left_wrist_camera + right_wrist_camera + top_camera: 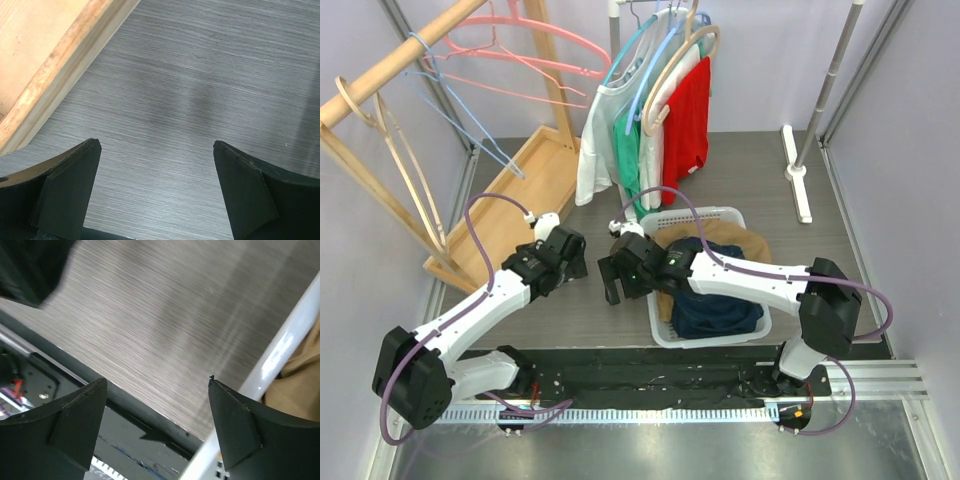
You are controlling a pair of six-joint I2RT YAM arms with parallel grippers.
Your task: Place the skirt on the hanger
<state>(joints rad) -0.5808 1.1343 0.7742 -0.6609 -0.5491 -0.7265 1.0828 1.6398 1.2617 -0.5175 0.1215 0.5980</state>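
Note:
A white basket point(712, 341) right of centre holds a navy garment point(720, 308) and a tan one point(748, 245); I cannot tell which is the skirt. Empty hangers hang on the wooden rack at the left: pink ones point(525, 45), a blue wire hanger point(460, 112) and a wooden hanger point(402, 150). My left gripper point(578, 258) point(156, 144) is open over bare grey floor. My right gripper point(612, 282) point(156, 382) is open too, just left of the basket, with nothing between its fingers. The basket rim point(280, 355) and tan cloth point(300, 382) show at the right of the right wrist view.
The wooden rack's base board point(535, 175) point(55, 75) lies beside my left gripper. A white rack at the back holds shirts, white point(600, 140), green point(632, 150) and red point(688, 115), on hangers. A white pole stand point(798, 170) is at the back right. The black mounting plate point(125, 440) runs along the near edge.

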